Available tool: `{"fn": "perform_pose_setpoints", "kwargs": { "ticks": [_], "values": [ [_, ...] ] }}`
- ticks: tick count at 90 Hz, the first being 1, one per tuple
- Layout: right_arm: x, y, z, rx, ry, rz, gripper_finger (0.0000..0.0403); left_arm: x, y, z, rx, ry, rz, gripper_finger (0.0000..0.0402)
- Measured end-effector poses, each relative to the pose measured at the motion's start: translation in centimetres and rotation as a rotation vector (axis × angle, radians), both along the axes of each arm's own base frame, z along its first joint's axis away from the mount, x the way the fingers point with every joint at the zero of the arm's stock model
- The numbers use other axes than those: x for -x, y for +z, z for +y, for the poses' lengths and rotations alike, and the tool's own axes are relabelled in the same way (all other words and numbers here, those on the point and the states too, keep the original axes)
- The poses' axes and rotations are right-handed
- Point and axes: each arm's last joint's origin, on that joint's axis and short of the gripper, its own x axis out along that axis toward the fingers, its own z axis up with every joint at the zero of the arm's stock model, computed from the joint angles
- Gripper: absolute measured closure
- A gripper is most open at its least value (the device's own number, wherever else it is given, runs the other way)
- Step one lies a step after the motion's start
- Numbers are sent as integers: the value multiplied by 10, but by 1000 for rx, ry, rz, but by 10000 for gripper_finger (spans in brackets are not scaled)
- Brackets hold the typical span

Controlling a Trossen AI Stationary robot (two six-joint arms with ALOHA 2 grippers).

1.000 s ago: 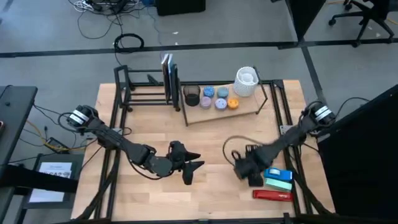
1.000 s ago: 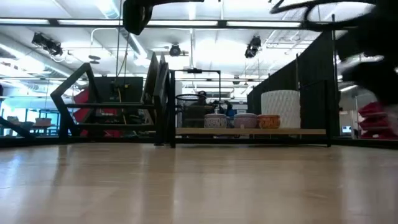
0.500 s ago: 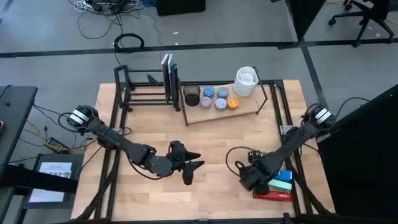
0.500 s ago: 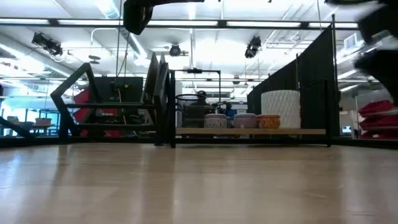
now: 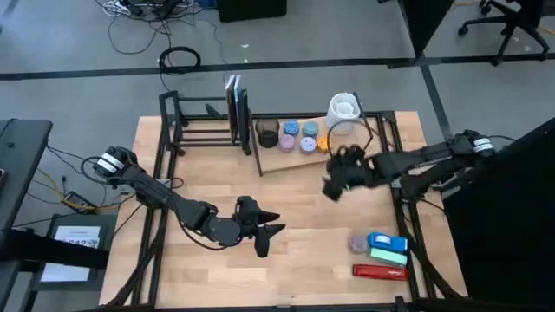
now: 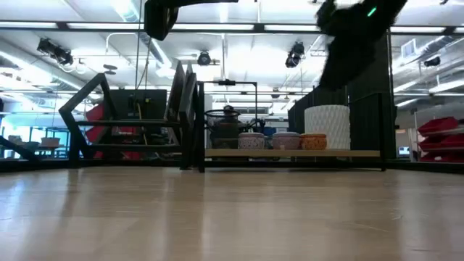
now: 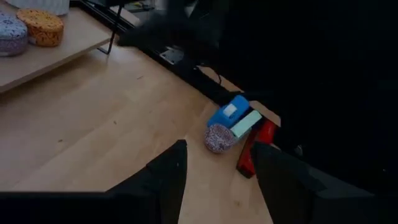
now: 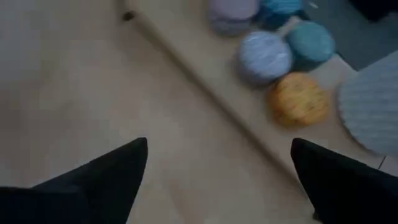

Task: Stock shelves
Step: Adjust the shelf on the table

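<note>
hovering by shelves (image 5: 260,139) | right gripper (image 5: 334,186) fingers spread, empty | left gripper (image 5: 264,236) parted, empty | no legible writing

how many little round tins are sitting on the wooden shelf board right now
5 visible, clustered on the shelf board between the dark cup and the white container: pink tin, blue tin, teal tin, lavender tin, orange tin.

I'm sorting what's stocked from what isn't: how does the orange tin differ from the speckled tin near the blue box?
The orange tin sits on the shelves beside other tins; the speckled tin lies on the tabletop against the blue box. One is orange, the other purplish grey. Both are small and round.
</note>
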Motion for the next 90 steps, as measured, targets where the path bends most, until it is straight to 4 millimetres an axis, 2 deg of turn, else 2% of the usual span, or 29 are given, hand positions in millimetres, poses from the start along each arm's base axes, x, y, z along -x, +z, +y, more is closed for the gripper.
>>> {"fn": "perform_pose_setpoints", "kwargs": {
  "ticks": [10,17,33,50,73,81,90],
  "values": [
    [-10,-8,-33,-13,-42,-5,67,0,1,0,6,0,-11,238],
    [-14,-11,-49,-22,-54,-9,89,-1,2,0,9,-1,-22,238],
    [-12,-18,-70,-11,-63,56,147,-1,2,0,4,-2,-18,238],
    [-10,-17,-65,-31,155,134,188,0,2,-2,4,-8,-17,238],
    [-2,-26,-61,-79,188,211,178,3,1,-7,-1,-24,-8,238],
    [0,-33,-51,-87,204,208,174,5,0,-8,-11,-5,0,239],
    [-1,-37,-30,-98,267,181,174,6,-5,-4,-5,73,32,239]
  ]
}}
